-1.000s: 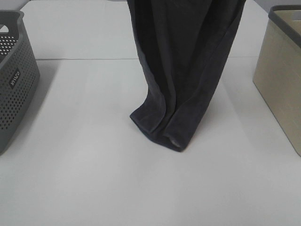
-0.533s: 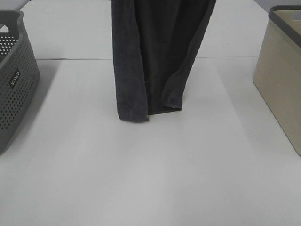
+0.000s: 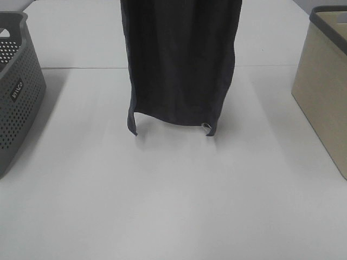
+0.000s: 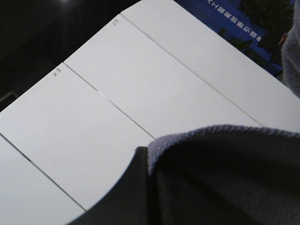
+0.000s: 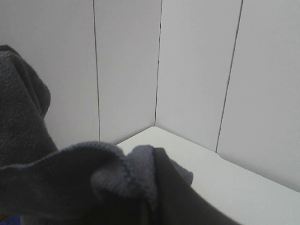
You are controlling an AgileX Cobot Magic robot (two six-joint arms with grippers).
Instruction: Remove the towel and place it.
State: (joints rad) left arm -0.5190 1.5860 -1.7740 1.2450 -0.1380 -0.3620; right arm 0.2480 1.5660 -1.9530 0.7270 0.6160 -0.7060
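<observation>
Hanging over bench, towel is up, L+R jaws clamped on top edge; placing not yet done.

The towel I carry is plain dark charcoal grey; in my wrist views its hem reads paler, almost bluish grey. A small whitish tag shows at one lower corner. The counter is plain white, crossed by thin dark seams. The left basket is mid grey, patterned with rows of small holes, and has a white-lettered label. The right basket is plain beige with a dark grey rim. My left wrist view catches a blue banner with white characters. My right wrist view shows off-white wall panels with thin dark joints.
</observation>
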